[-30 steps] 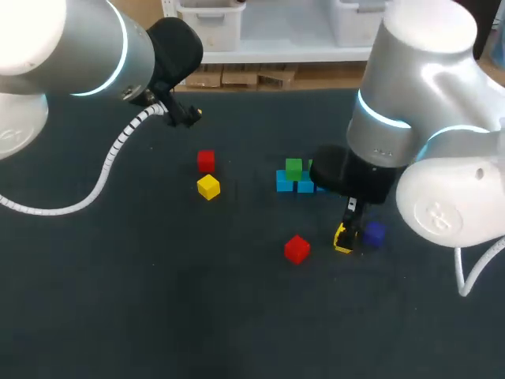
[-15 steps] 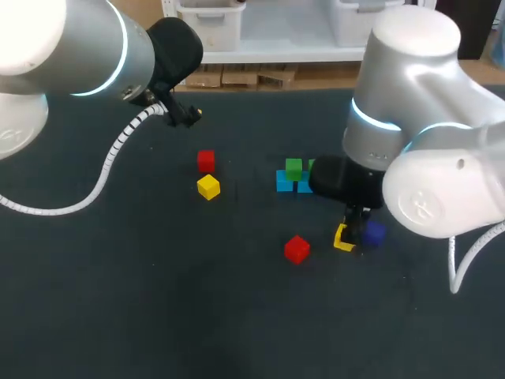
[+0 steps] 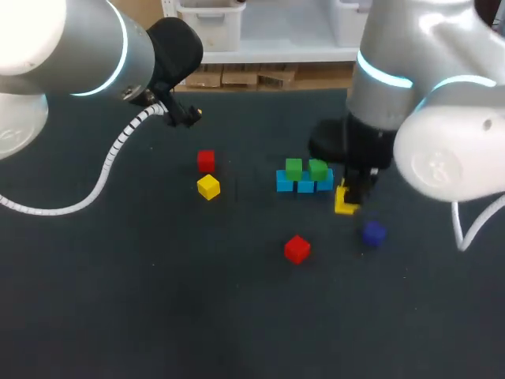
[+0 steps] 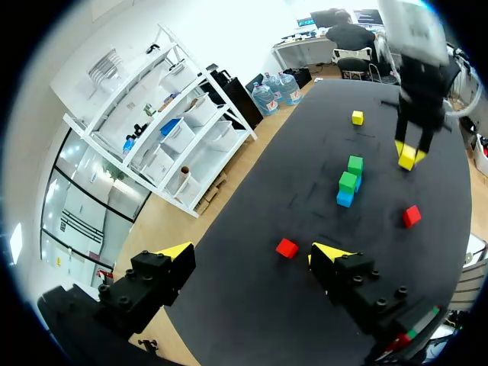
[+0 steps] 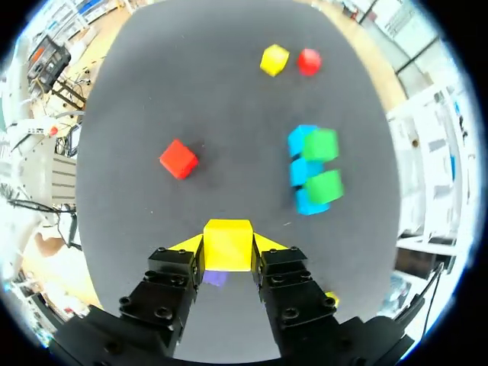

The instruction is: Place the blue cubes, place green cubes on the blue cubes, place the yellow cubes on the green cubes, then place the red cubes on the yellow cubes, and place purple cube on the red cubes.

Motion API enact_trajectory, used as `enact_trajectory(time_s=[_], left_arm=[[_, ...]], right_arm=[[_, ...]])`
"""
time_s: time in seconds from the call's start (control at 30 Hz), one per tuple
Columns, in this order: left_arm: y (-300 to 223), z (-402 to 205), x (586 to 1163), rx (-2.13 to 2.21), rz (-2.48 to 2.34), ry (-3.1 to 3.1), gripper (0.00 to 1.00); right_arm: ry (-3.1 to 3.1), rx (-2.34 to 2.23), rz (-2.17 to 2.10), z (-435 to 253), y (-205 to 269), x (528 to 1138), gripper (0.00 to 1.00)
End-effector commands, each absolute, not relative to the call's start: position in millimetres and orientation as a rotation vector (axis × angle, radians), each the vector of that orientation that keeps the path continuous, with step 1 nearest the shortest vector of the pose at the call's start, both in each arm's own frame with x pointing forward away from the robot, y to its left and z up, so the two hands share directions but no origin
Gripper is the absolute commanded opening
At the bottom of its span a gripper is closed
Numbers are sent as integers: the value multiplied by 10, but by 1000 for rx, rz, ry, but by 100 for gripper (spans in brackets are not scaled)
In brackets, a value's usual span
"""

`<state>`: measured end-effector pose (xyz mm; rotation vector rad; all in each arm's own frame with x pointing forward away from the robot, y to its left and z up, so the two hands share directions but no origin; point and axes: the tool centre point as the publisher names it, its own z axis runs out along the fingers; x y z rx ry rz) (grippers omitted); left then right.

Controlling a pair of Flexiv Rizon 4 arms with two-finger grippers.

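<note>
Fingers (image 5: 177, 267) of the right gripper (image 5: 227, 245) clamp a yellow cube (image 5: 227, 233).
It hangs just beside the blue cubes (image 3: 304, 185) topped by two green cubes (image 3: 306, 168); jaws of the left gripper (image 4: 250, 252) stand apart.

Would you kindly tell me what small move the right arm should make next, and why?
Probably carry the yellow cube over the nearer green cube and lower it there. The right tool is shut on it beside the stack. That cube and the other green cube sit on the blue cubes, with nothing on top.
</note>
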<state>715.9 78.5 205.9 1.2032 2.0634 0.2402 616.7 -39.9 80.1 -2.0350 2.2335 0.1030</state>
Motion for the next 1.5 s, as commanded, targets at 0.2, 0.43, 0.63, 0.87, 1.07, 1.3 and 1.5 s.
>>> enact_trajectory(time_s=[0.2, 0.43, 0.63, 0.87, 1.07, 1.3, 1.5], left_arm=[[789, 2058, 7165, 1204, 237, 2063, 100], [789, 2058, 7165, 1204, 237, 2063, 100], [789, 2058, 7165, 1204, 237, 2063, 100], [789, 2058, 7165, 1204, 237, 2063, 100], [789, 2058, 7165, 1204, 237, 2063, 100], [789, 2058, 7165, 1204, 237, 2063, 100], [789, 2058, 7165, 1204, 237, 2063, 100]], right_arm=[[2080, -2116, -26, 1172, -229, 6626, 0], [1997, -2243, -29, 1069, 23, 6856, 0], [2003, -2258, -13, 933, 93, 6966, 0], [2044, -2222, 0, 774, 85, 7077, 0], [2063, -2215, -3, 710, 63, 7114, 0], [2091, -2200, -3, 661, 62, 7160, 0], [2108, -2202, -16, 611, 55, 7174, 0]])
